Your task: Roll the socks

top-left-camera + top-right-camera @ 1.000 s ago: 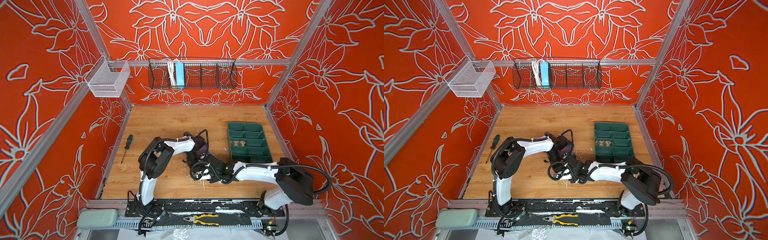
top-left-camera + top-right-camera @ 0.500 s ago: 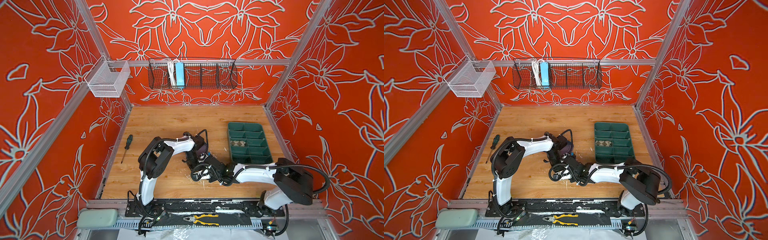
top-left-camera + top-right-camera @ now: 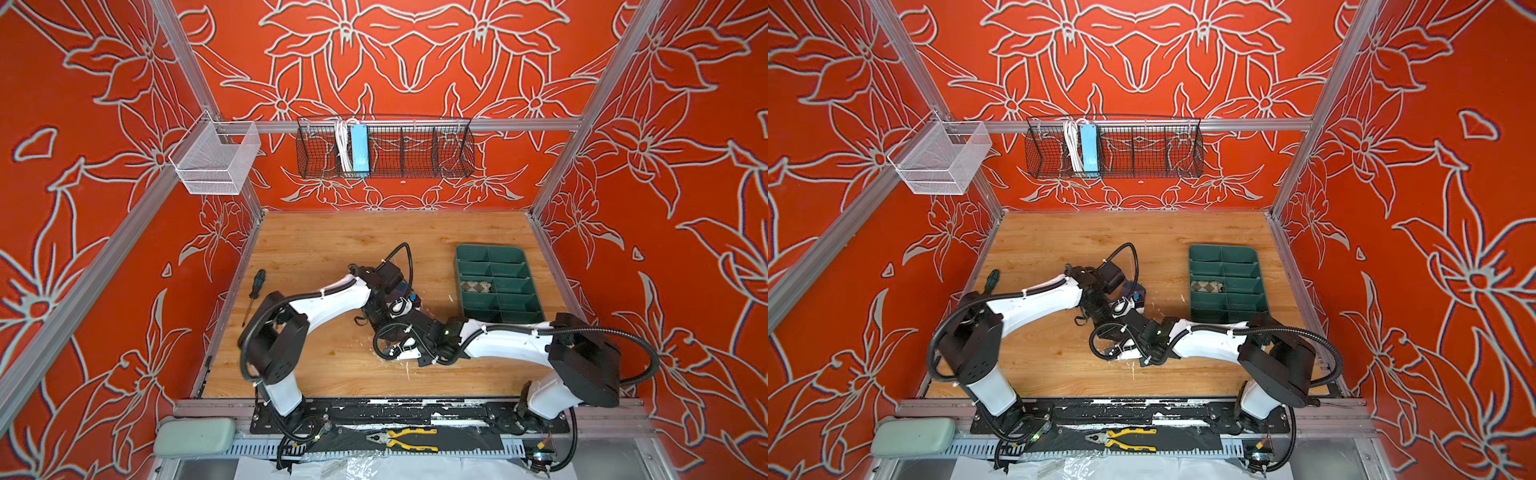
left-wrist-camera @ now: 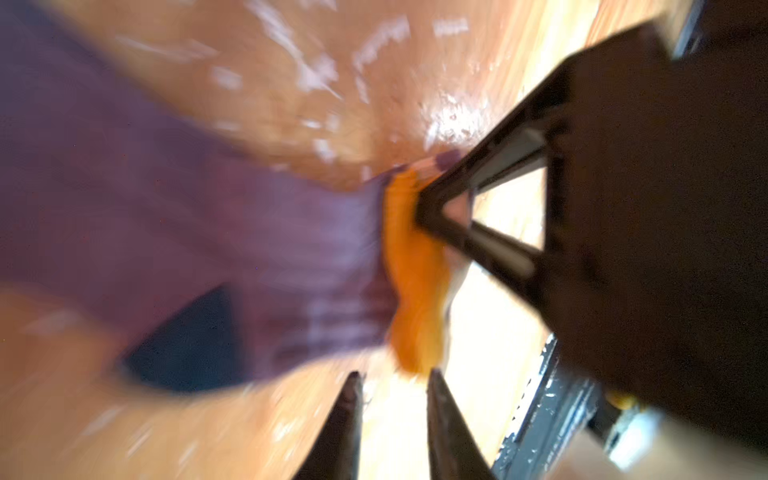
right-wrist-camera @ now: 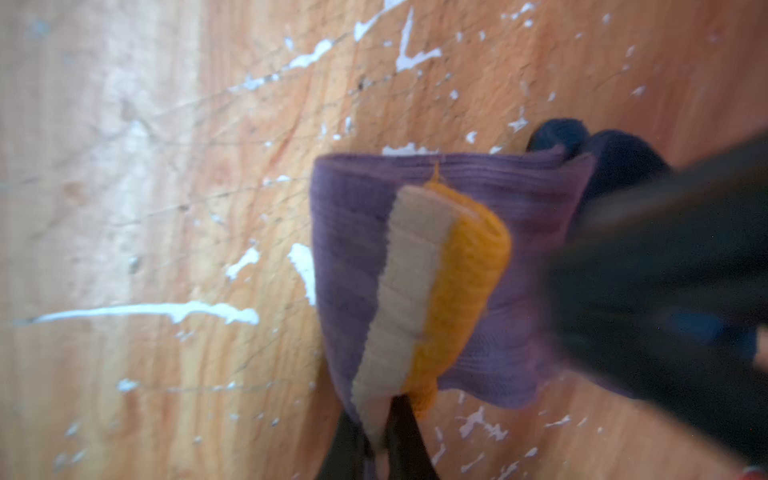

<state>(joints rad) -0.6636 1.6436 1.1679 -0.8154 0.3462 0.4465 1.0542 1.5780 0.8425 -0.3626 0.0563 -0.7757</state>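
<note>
The ribbed purple fabric sock (image 5: 353, 257) lies folded on the wooden surface (image 5: 124, 208). The right jaws pinch its yellow toe (image 5: 469, 282). The left jaws are apart, holding nothing.

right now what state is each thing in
purple sock, on the table, yellow toe folded back over its body, not yet rolled
argyle sock, bundled in a tray compartment
right fingers, shut on the purple sock's toe
left fingers, apart, holding nothing
green tray, flat on the table, other compartments bare
screwdriver, lying untouched by the left wall
</note>
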